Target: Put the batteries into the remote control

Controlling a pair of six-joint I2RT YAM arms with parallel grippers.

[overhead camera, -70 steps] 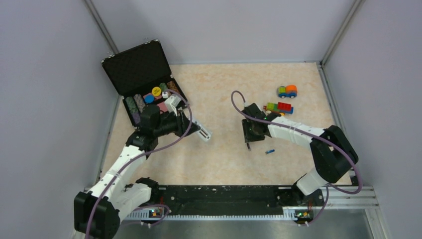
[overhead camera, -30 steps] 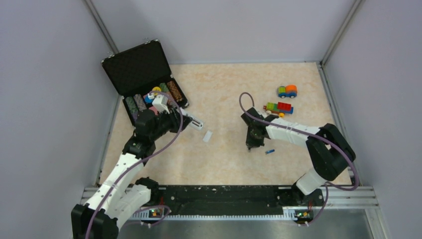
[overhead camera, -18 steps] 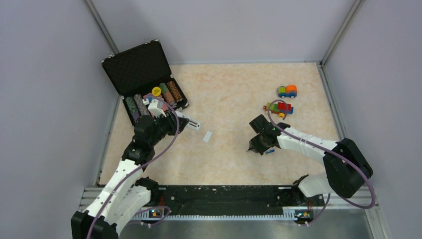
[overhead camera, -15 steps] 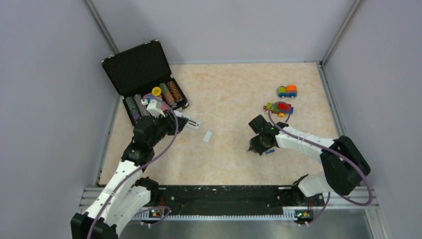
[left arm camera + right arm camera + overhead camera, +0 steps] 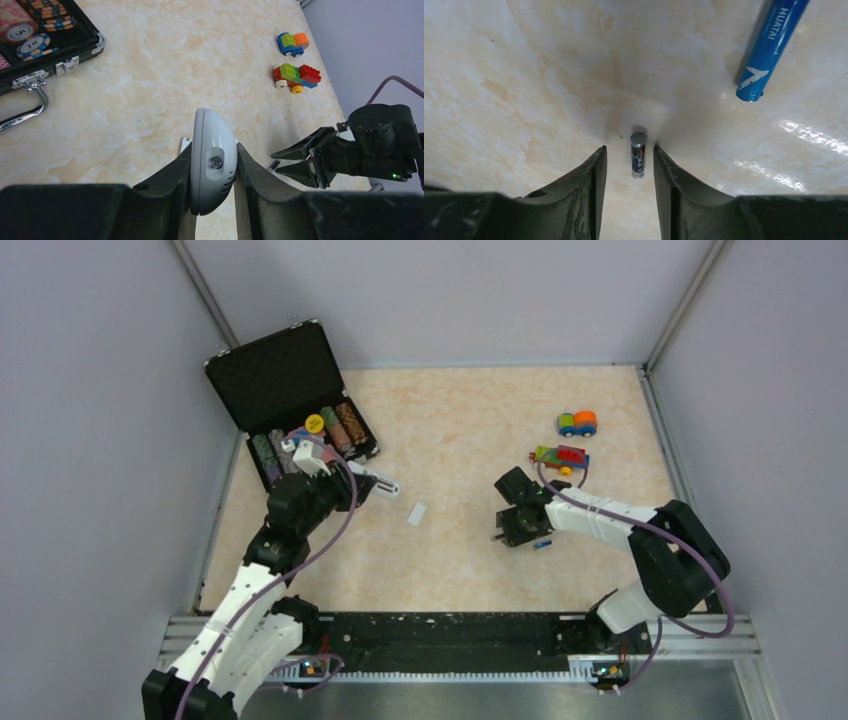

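My left gripper (image 5: 366, 483) is shut on the white remote control (image 5: 380, 485) and holds it above the table; in the left wrist view the remote (image 5: 214, 160) sits on edge between the two fingers. My right gripper (image 5: 497, 536) is open and low over the table. In the right wrist view its fingers (image 5: 599, 170) straddle the black battery (image 5: 638, 154), which lies flat without touching them. The blue battery (image 5: 771, 47) lies apart to the right and also shows in the top view (image 5: 543, 543). The right gripper (image 5: 295, 162) and the black battery (image 5: 273, 166) also show in the left wrist view.
A small white flat piece (image 5: 417, 513) lies on the table between the arms. The open black chip case (image 5: 290, 400) stands at the back left. Two toy block cars (image 5: 577, 423) (image 5: 561, 455) sit at the back right.
The left gripper has drawn back toward the case with the remote, leaving the white piece on the table. The right gripper has shifted and turned beside the blue battery.
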